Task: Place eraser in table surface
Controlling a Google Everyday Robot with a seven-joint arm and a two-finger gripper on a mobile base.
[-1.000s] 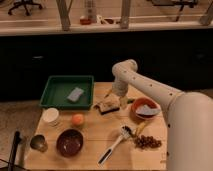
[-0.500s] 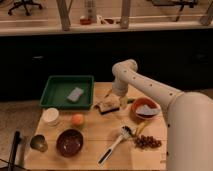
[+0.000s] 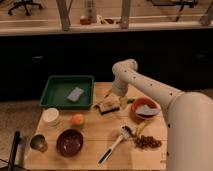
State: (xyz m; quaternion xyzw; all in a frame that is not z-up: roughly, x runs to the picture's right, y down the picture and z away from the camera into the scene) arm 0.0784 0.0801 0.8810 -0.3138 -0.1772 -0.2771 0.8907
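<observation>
Gripper (image 3: 116, 99): low over the middle of the light tan wooden tabletop (image 3: 95, 134), right at the small rectangular eraser with a pale top and dark base (image 3: 107, 106). The eraser appears to rest on the tabletop, just right of the green rectangular tray (image 3: 67, 78) and left of the orange bowl (image 3: 145, 109). My gripper is not fully closed, its fingers are apart, but I cannot tell whether it is gripping.

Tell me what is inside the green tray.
Inside the green tray lies one grey-blue sponge pad; the tray floor beneath it is covered. The pincer is outside the tray, further right in the view, at the eraser, over the table surface.
</observation>
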